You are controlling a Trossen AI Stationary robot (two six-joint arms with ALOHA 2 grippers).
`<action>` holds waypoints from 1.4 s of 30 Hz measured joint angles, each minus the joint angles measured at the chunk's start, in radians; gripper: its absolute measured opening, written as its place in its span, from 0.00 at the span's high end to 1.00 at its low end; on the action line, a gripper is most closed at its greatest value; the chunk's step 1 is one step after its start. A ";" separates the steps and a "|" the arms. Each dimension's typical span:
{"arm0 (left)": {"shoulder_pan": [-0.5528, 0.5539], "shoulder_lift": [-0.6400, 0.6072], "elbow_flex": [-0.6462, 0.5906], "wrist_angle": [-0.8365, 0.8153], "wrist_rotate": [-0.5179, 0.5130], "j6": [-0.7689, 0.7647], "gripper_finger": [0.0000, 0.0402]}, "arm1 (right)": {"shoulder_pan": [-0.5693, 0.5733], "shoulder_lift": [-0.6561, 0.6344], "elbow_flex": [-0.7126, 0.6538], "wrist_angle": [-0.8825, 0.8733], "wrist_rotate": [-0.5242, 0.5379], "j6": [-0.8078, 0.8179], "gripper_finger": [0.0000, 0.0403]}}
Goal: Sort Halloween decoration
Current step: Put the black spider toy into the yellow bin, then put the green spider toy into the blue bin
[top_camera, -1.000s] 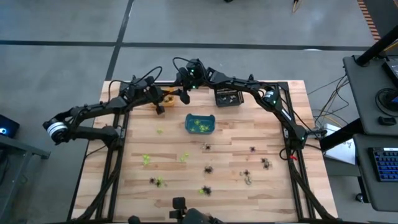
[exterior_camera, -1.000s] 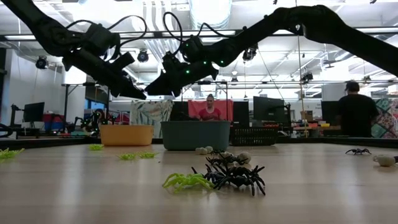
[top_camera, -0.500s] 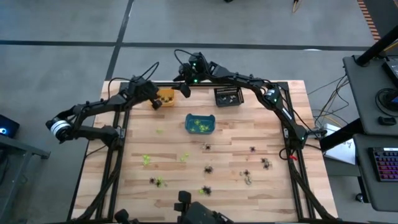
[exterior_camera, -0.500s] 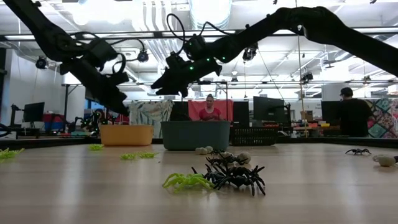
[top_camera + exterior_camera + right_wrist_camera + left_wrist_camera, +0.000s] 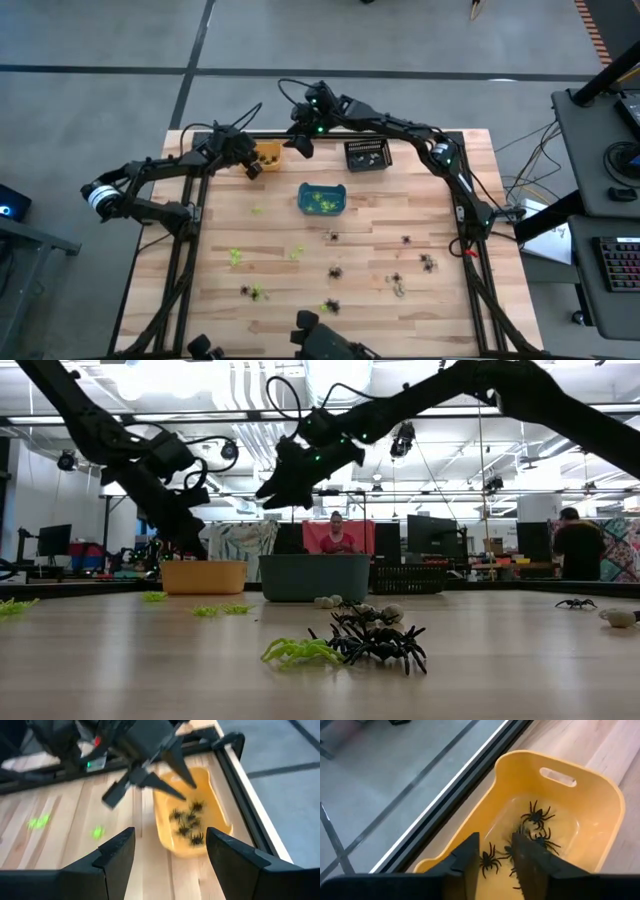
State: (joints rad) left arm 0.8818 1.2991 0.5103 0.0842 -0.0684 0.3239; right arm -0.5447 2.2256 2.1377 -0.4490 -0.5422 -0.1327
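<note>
Small spider trinkets lie scattered over the wooden table: lime green ones, black ones, and a black and green clump near the front. Several black spiders lie in the orange bin at the far left. My left gripper hangs open just above that bin's near-left rim, pointing down into it; its fingers touch nothing. My right gripper is open and empty, higher up, just right of the orange bin. The teal bin holds green trinkets.
A black bin stands at the far edge, right of the orange one. The two arms are close together over the far left corner. Cables hang around both wrists. People and desks show in the room beyond the table.
My left gripper has sunk toward the orange bin and tipped more steeply downward, drawing slightly toward the table's left. My right gripper has opened a little wider and shifted only slightly.
</note>
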 joint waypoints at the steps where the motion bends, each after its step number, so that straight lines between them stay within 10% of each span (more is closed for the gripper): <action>1: 0.000 -0.001 0.005 -0.007 0.000 0.000 0.73 | -0.002 -0.011 0.000 -0.035 0.000 -0.019 0.42; 10: 0.000 -0.010 0.094 -0.115 0.015 0.006 0.63 | -0.042 -0.100 -0.004 -0.350 0.000 -0.240 0.42; 21: 0.000 -0.011 0.135 -0.111 0.332 0.007 0.62 | -0.172 -0.109 -0.031 -0.411 -0.007 -0.485 0.42; 31: 0.000 -0.012 0.260 -0.274 0.402 -0.403 0.62 | -0.205 -0.109 -0.032 -0.232 -0.008 -0.261 0.45; 42: -0.019 -0.013 0.487 -0.788 0.319 -0.475 0.62 | -0.149 -0.103 -0.050 -0.242 -0.015 -0.226 0.46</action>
State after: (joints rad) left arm 0.8631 1.2858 0.9973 -0.7035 0.2508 -0.1515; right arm -0.6933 2.1223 2.0873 -0.6912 -0.5575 -0.3591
